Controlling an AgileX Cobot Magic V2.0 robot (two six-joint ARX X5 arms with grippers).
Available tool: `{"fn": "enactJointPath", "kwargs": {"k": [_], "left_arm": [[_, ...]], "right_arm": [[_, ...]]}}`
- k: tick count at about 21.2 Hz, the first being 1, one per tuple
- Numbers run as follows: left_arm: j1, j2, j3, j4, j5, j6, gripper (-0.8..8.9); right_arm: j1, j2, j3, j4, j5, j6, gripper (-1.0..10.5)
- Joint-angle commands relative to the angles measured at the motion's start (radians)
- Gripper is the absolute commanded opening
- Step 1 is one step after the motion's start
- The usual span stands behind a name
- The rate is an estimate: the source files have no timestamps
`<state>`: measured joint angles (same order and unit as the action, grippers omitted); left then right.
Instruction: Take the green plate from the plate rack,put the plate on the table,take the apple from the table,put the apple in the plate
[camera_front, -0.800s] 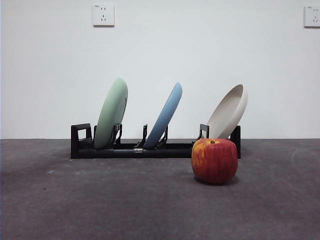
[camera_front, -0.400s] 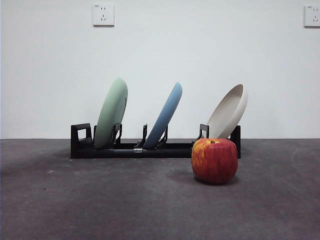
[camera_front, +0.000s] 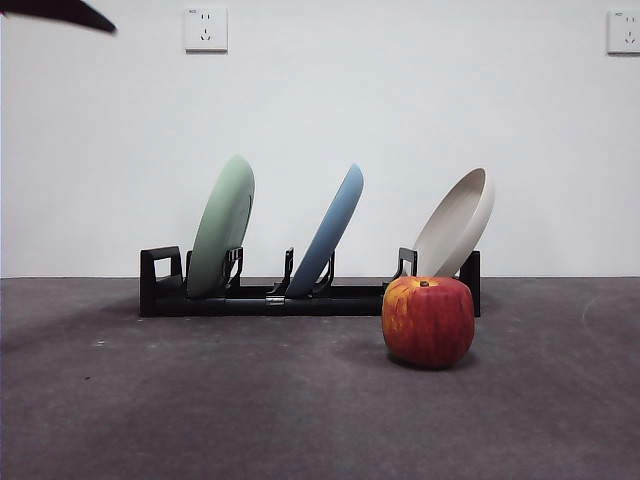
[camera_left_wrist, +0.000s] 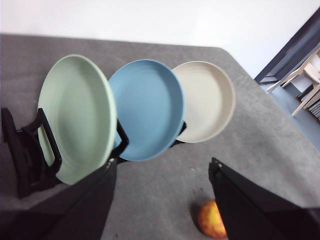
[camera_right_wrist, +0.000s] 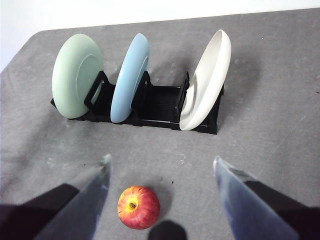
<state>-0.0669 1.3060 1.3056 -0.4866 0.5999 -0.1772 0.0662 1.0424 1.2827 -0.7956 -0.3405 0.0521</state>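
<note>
The green plate (camera_front: 222, 225) stands tilted in the left slot of the black plate rack (camera_front: 265, 300) on the grey table (camera_front: 200, 400). The red apple (camera_front: 428, 320) sits on the table in front of the rack's right end. My left gripper (camera_left_wrist: 162, 170) is open and empty, hovering high, still away from the rack, with the green plate (camera_left_wrist: 75, 117) just beyond one jaw and the apple (camera_left_wrist: 212, 220) by the other. My right gripper (camera_right_wrist: 161, 162) is open and empty, about as high, above the apple (camera_right_wrist: 138, 207) and short of the rack (camera_right_wrist: 160, 107).
A light blue plate (camera_front: 328, 232) stands in the middle slot and a beige-white plate (camera_front: 455, 225) in the right slot. A black arm tip (camera_front: 60, 12) shows at the front view's top left corner. A white wall with sockets stands behind.
A black arm tip has come into the top left corner of the front view. The plates, rack and apple have not moved.
</note>
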Motion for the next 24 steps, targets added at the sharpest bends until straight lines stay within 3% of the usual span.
{"fn": "enactJointPath", "kwargs": {"k": [1,9,17,21,24], "left_arm": [[-0.013,0.129,0.102,0.011,0.003,-0.015,3.15],[-0.098,0.539,0.559,-0.065,-0.109,0.001,3.15],[-0.172,0.702,0.579,-0.070,-0.285,0.095,2.95],[-0.175,0.719,0.579,-0.075,-0.285,0.100,2.68],[-0.174,0.720,0.579,-0.107,-0.284,0.114,1.29]], "right_arm": [[0.002,-0.001,0.002,0.001,-0.002,0.003,3.5],[0.002,-0.001,0.002,0.002,-0.001,0.003,3.5],[0.002,-0.001,0.002,0.001,-0.001,0.034,3.5],[0.002,-0.001,0.002,0.000,-0.001,0.037,3.5],[0.002,-0.001,0.002,0.000,-0.001,0.037,3.5]]}}
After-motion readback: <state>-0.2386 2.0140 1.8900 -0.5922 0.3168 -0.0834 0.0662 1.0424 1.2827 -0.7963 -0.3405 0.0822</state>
